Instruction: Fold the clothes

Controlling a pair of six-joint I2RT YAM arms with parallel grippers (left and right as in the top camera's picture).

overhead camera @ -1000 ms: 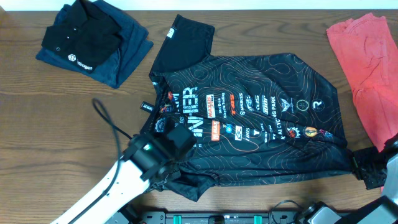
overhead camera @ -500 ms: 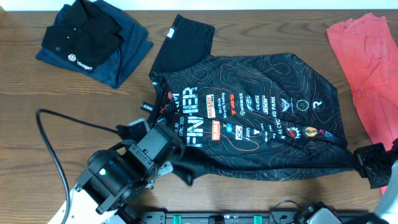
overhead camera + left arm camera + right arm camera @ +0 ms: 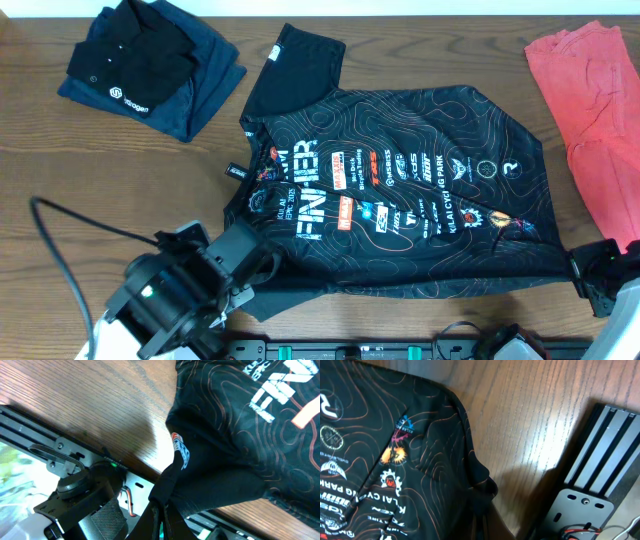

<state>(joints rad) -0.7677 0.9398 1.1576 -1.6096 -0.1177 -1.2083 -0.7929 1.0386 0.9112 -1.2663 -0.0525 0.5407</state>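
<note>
Wooden counter [image 3: 420,50] carries everything, and across its middle lies the black jersey [image 3: 400,190], spread nearly flat with its logos up, collar end to our left and hem to our right. We judge the task barely begun: no fold shows in the body, the far sleeve [image 3: 295,65] sticks out flat toward the back edge, and only the near long side is bunched where it is being taken up. Every fold is left to make, both long sides and then the ends. A coral garment [image 3: 590,120] lies loose at the right edge, near the jersey but apart from it, and at the far left corner a black polo [image 3: 130,60] sits folded on a blue garment [image 3: 205,95], well apart from the jersey. The left pincer [image 3: 162,515] is clenched on a gather of jersey cloth at the near collar-end corner, just off the front edge of the counter. The right pincer [image 3: 479,522] is likewise clenched on the near hem corner. With both ends of one side held, we take the step in hand to be the first lengthwise fold. We see no basket, bin or other container, so nothing is held in one.
</note>
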